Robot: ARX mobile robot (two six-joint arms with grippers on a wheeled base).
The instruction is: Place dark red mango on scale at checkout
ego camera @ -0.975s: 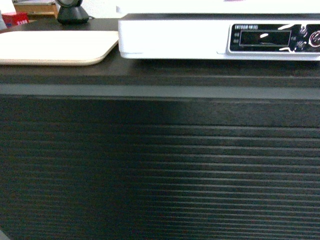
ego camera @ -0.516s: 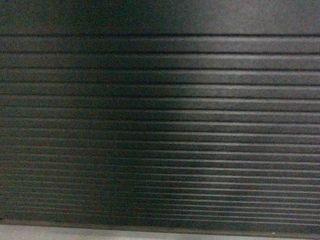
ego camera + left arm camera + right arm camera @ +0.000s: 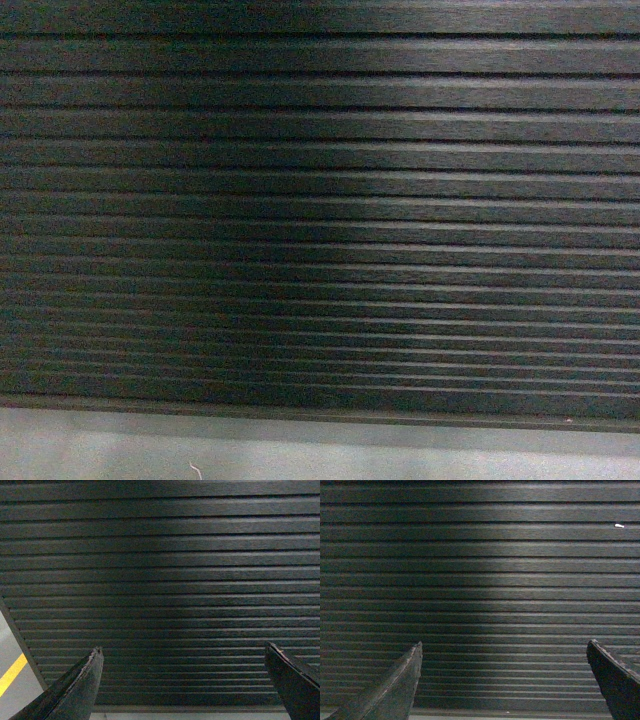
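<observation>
Where ribs run horizontally, checkout looks matte.

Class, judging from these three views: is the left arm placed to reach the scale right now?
Probably not. The scale shows in no view; the open left claw faces only the checkout and its slatted front, low near the floor.
</observation>
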